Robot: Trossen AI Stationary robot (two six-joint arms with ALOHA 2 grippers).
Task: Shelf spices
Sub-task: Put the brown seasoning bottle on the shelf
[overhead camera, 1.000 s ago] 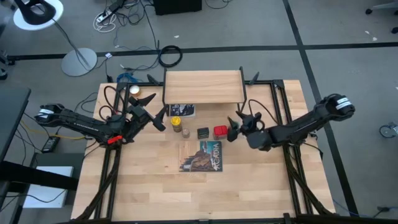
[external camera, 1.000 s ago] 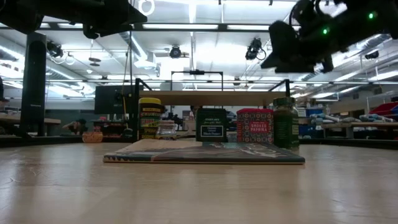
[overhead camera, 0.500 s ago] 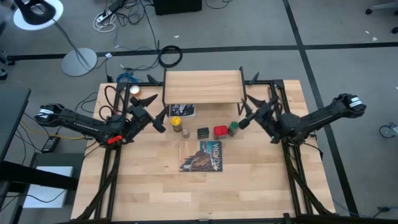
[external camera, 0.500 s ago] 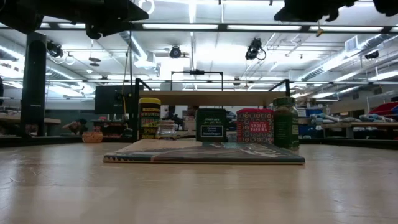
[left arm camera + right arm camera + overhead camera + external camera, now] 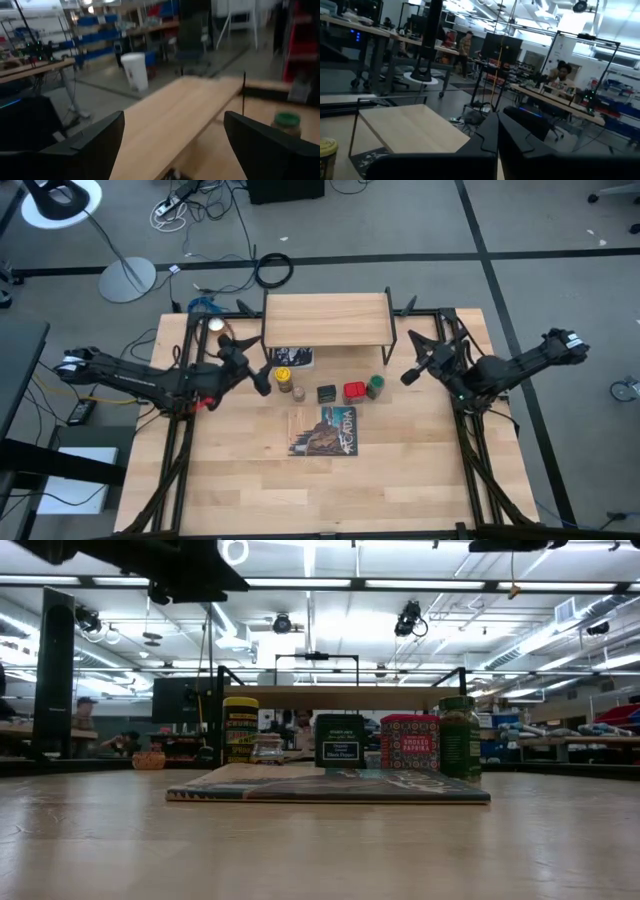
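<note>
The spices stand in a row on the table in front of the shelf (image 5: 325, 320): a yellow-capped jar (image 5: 283, 372), a tiny clear jar (image 5: 267, 748), a black tin (image 5: 326, 393), a red tin (image 5: 353, 391) and a green-capped jar (image 5: 375, 387). Each rests on its base. My left gripper (image 5: 252, 366) hangs open above the table, just left of the yellow-capped jar. In its wrist view its fingers frame the shelf board (image 5: 185, 110). My right gripper (image 5: 408, 372) is shut and holds nothing, to the right of the green-capped jar and above the table.
A flat picture-covered book (image 5: 325, 430) lies on the table just in front of the row of spices. The shelf's black legs (image 5: 218, 710) stand at its corners. People sit at desks in the room beyond (image 5: 562, 72).
My right gripper has drawn back from the green-capped jar, up and toward the table's right edge, and has shut. The jar stays upright beside the red tin. My left gripper has shifted slightly toward the spices, still open.
</note>
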